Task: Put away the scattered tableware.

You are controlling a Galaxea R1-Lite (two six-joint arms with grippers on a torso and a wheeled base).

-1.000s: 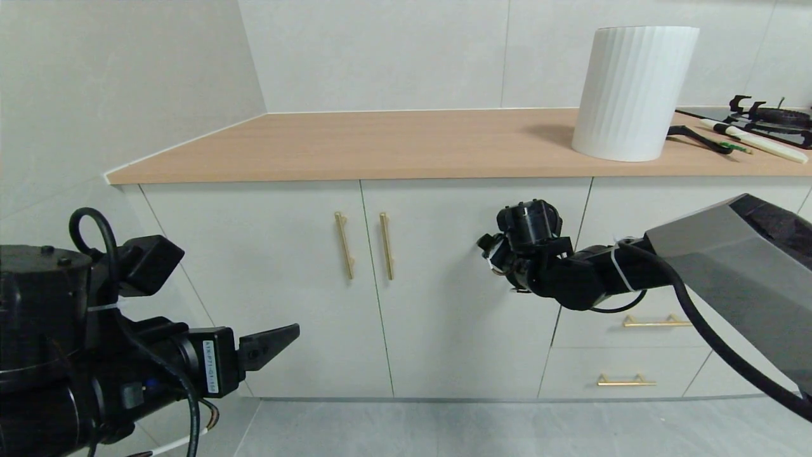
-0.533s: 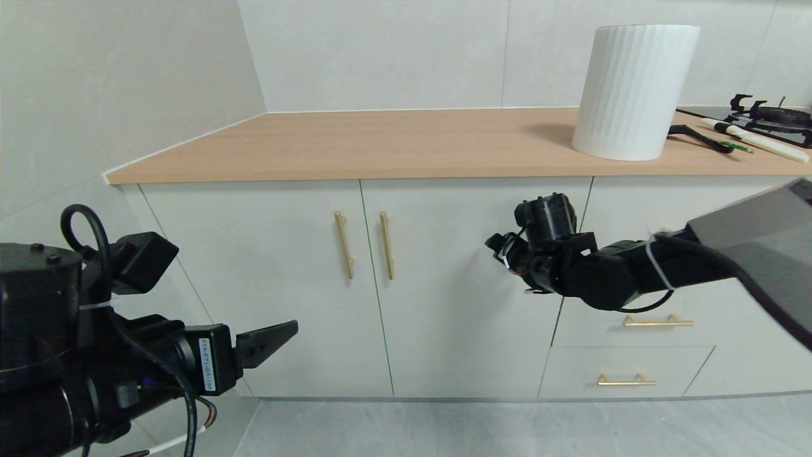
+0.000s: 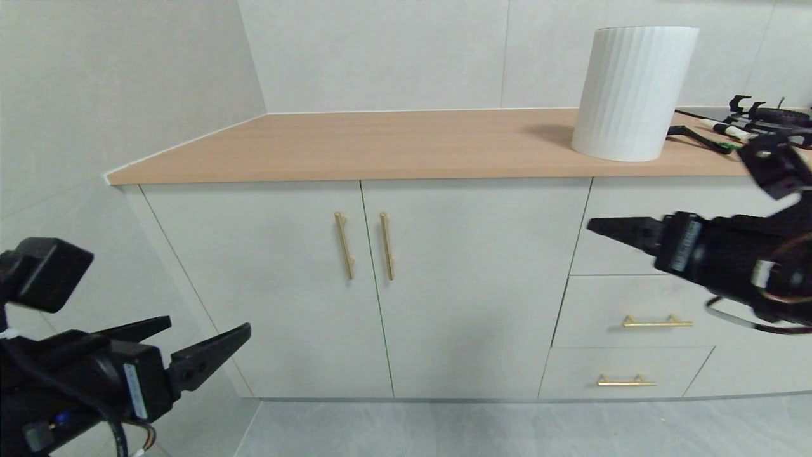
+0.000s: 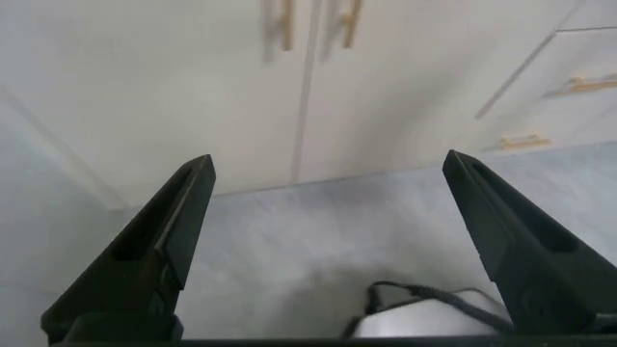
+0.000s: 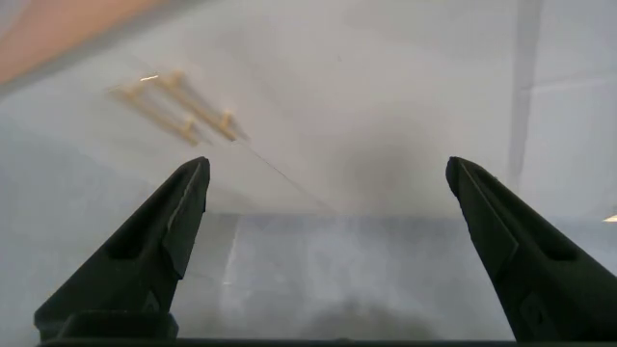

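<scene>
Both the left gripper [image 3: 208,327], held low near the cabinet doors [image 3: 444,285], and the right gripper [image 3: 610,227], held level before the drawers [image 3: 634,295], are spread wide open and empty, while the utensils [image 3: 701,138] are laid on the counter [image 3: 380,146] beside the white container [image 3: 631,95].

Kitchen: wood counter [image 3: 380,143], cabinets [image 3: 444,285], prob. gas hob [image 3: 771,117].

A white, vertically ribbed canister [image 3: 634,92] stands on the light wood-grain tabletop [image 3: 380,146], over off-white cabinet doors [image 3: 476,285] with brass-gold handles [image 3: 343,245] and a mottled grey floor [image 3: 444,431], while the left pincer [image 4: 328,159], right pincer [image 5: 326,166] and a utensil handle [image 3: 698,136] are black.
</scene>
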